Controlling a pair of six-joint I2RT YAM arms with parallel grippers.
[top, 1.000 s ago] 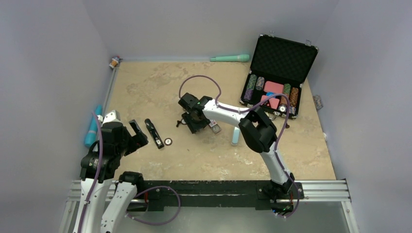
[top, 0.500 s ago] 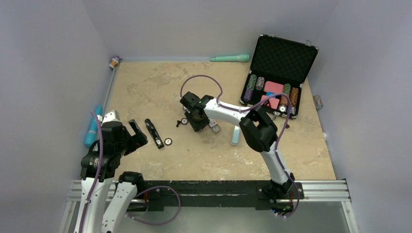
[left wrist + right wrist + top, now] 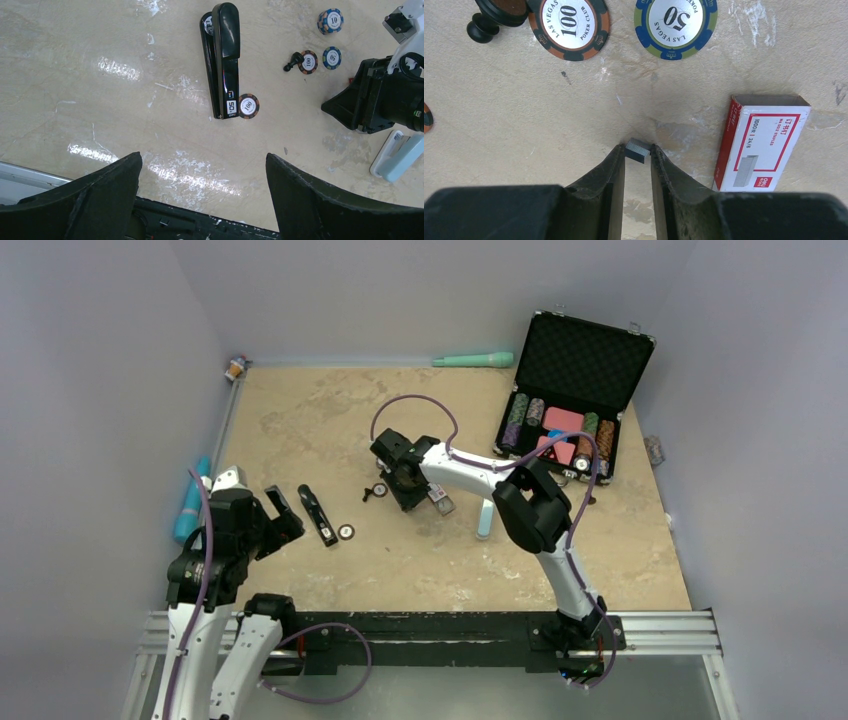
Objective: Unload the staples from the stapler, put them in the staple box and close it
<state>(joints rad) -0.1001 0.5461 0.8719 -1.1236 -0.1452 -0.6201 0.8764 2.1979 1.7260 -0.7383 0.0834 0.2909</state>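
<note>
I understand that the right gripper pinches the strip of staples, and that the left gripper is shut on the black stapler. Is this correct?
Not entirely. The left gripper is open and holds nothing. The stapler lies on the table ahead of its fingers, apart from them, as the left wrist view shows. The right gripper does pinch the staples.

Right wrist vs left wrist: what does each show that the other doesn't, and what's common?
Right wrist only: the staples pinched between the right gripper's fingertips, and a red-and-white staple box to one side.
Left wrist only: the stapler lying on the table, a lone 100 chip touching its end, a 10 chip, and the open left gripper.
Both: the other 100 chip next to a black pawn-shaped piece, and the 50 chip.
</note>
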